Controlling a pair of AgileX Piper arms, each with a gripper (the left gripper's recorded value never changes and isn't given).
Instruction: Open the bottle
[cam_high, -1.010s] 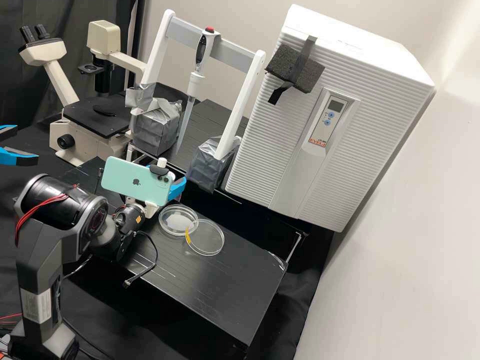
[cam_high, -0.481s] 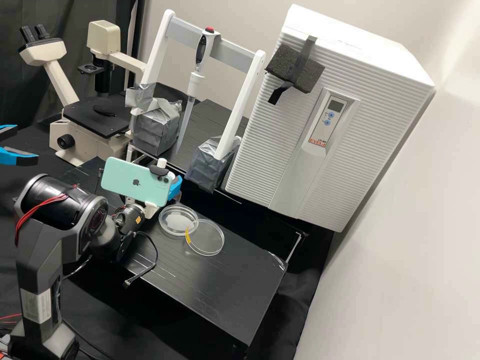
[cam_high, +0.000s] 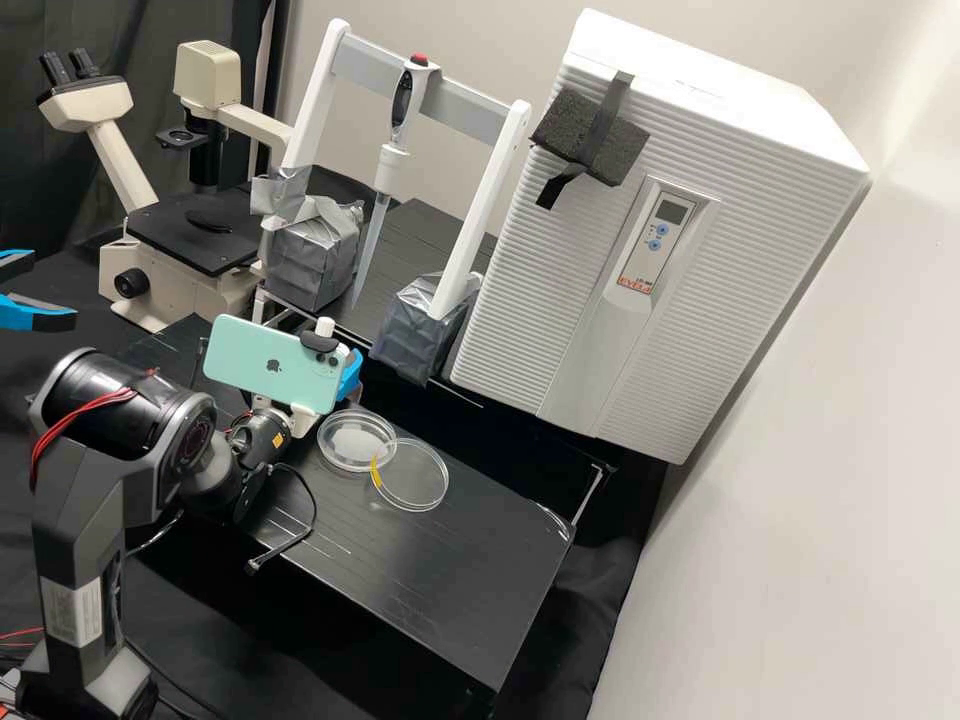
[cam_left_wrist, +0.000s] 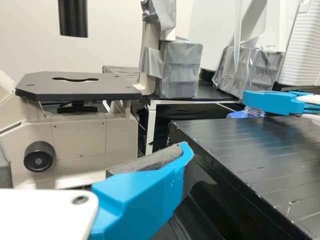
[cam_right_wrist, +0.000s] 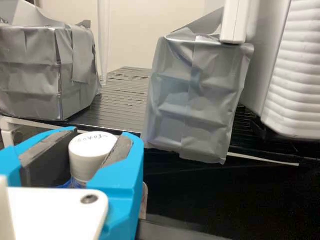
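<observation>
In the right wrist view a small bottle's white cap (cam_right_wrist: 90, 150) sits between my right gripper's (cam_right_wrist: 82, 145) grey pads, and the blue fingers are shut on it. The bottle body below is mostly hidden. In the left wrist view the same right gripper (cam_left_wrist: 272, 101) hovers over the raised black platform (cam_left_wrist: 260, 155), with the bottle's clear blue-tinted body (cam_left_wrist: 245, 114) just under it. In the high view the right gripper (cam_high: 350, 372) is behind its mint phone camera. My left gripper (cam_high: 25, 290) is off the platform at the left edge, open and holding nothing; one blue finger (cam_left_wrist: 145, 190) is near.
Two clear petri dishes (cam_high: 356, 438) (cam_high: 412, 475) lie on the platform beside the right gripper. A microscope (cam_high: 170, 240) stands at the back left. Behind are a pipette (cam_high: 385, 160) on a white stand, grey taped blocks (cam_high: 312, 250) and a large white machine (cam_high: 650, 230).
The right gripper's blue finger has drawn in a little behind the phone. The left gripper has not moved.
</observation>
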